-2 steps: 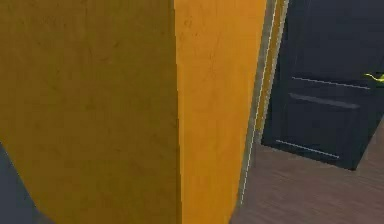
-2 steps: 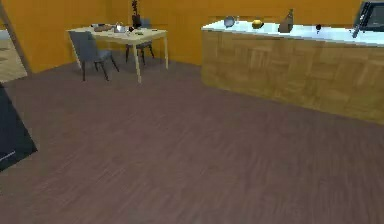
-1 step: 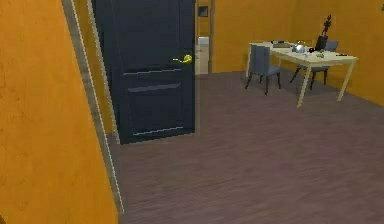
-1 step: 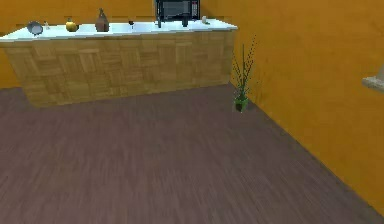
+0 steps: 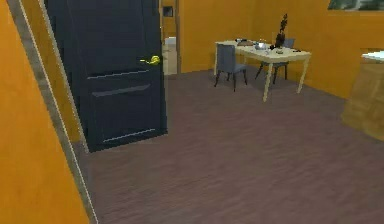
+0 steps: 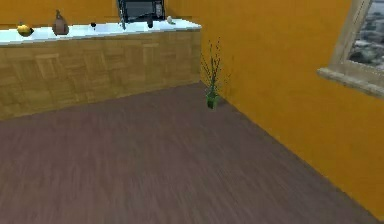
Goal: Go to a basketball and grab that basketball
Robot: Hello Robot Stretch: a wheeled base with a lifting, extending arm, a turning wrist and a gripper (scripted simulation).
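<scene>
forward view: a dark blue door (image 5: 110, 70) is standing against the orange wall (image 5: 30, 150) on the view's left, and a yellow handle (image 5: 152, 61) is sitting on its right side. the brown floor (image 5: 230, 150) is running from the door towards the far wall. a pale table (image 5: 285, 57) is standing near that far wall. a grey chair (image 5: 230, 62) is sitting at the table's left end, just beside it. a tall dark thing (image 5: 283, 28) is rising near the table's back edge, and some small things are lying around it, too small to name. a wooden cabinet (image 5: 368, 95) is showing at the view's right edge, well apart from the pale table.

arm side view: a long worktop (image 6: 100, 65) with a wood front and a white top is running along the far wall. a small orange-yellow round thing (image 6: 25, 30) is resting near its left end; its kind cannot be told. a brown vase (image 6: 61, 22) is standing just beside it. a dark box (image 6: 141, 12) is sitting at the back edge, nearer the right end. a thin plant (image 6: 212, 78) in a green pot is standing on the floor, beside the long worktop's right corner and against the wall. a window (image 6: 362, 50) is showing at the view's right.

tool: whether its fingers are apart, together or on anything, i cannot tell.
basketball: where it is lying, i cannot tell.
</scene>
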